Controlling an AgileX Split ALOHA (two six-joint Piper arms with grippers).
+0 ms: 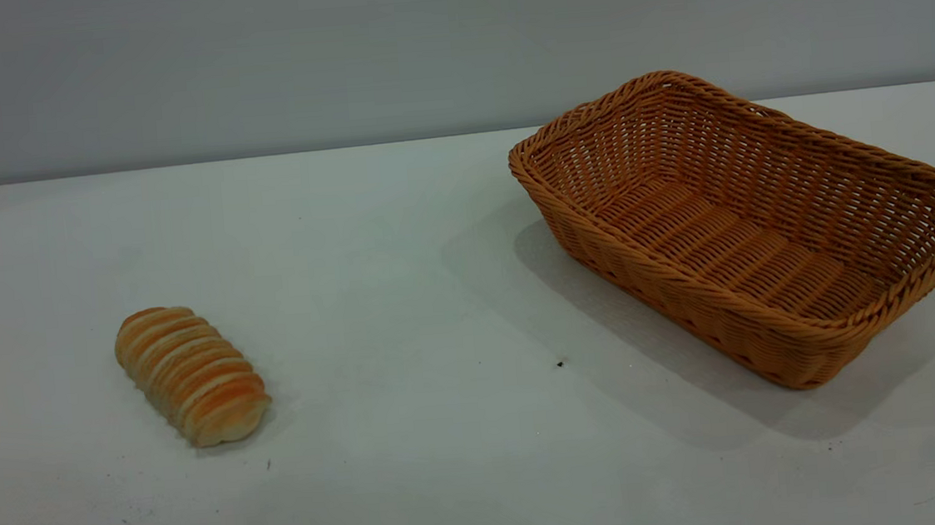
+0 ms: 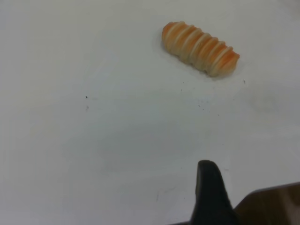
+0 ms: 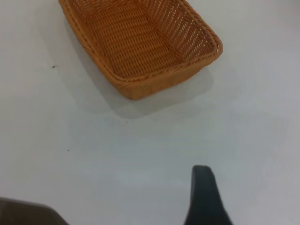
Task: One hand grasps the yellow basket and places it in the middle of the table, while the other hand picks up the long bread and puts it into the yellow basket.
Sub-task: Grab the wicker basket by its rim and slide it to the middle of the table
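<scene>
The yellow basket [image 1: 752, 223] stands empty on the right side of the white table [image 1: 404, 301], set at an angle. It also shows in the right wrist view [image 3: 140, 42]. The long bread [image 1: 193, 374] lies on the table at the left, and shows in the left wrist view [image 2: 200, 48]. Neither gripper appears in the exterior view. My left gripper [image 2: 211, 197] shows only as a black tip over bare table, well short of the bread. My right gripper [image 3: 204, 197] shows only as a black tip over bare table, short of the basket's near end.
The table's far edge meets a plain grey wall [image 1: 251, 62]. A few tiny dark specks [image 1: 560, 364] lie on the tabletop between bread and basket. A wide bare stretch of table separates the two objects.
</scene>
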